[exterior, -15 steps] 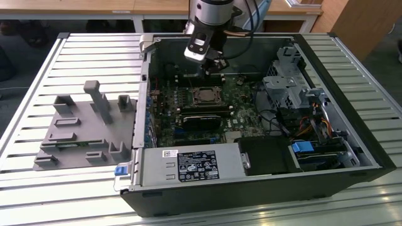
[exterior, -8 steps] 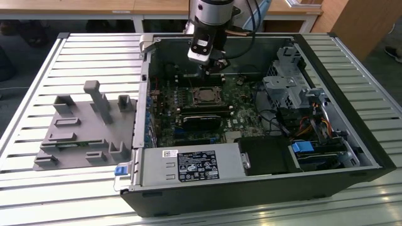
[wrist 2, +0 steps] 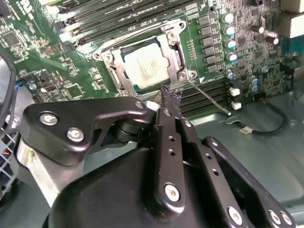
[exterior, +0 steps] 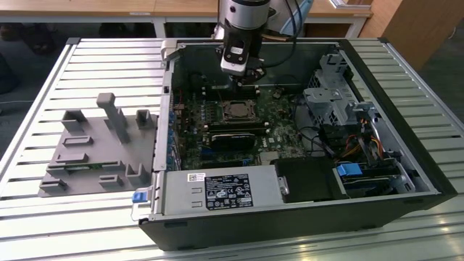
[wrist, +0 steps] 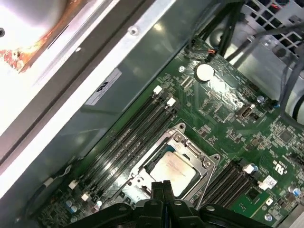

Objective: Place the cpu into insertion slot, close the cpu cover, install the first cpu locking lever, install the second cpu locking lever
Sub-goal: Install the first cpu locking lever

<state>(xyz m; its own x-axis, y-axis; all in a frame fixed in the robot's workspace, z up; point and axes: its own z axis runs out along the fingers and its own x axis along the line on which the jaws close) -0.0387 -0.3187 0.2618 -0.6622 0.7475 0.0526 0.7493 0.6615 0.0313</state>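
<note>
Cpu (wrist 2: 151, 66), small pale silver-gold square, lying flat in silver-rimmed square insertion slot (wrist 2: 107, 61), showing through window of thin silver cpu cover (wrist 2: 175, 50). Black gripper (wrist 2: 170, 97) hovering just beside socket corner, fingers pressing together, gripping nothing. Green circuit board (wrist 2: 61, 71) surrounding; black computer case (exterior: 290, 217) resting on slatted metal table (exterior: 87, 60).

Landmark: insertion slot (exterior: 225, 107), inside the computer case (exterior: 377, 70).
- Cpu (wrist 2: 151, 66): seated in it.
- Cpu cover (wrist 2: 114, 71): flat over it, framing the cpu.
- Memory slots (wrist: 137, 133): along two opposite sides.
- Gripper (wrist 2: 171, 99): above its edge.
- Holder block (exterior: 94, 152): on the worktop (exterior: 108, 60), to the exterior view's left, outside the case.
</note>
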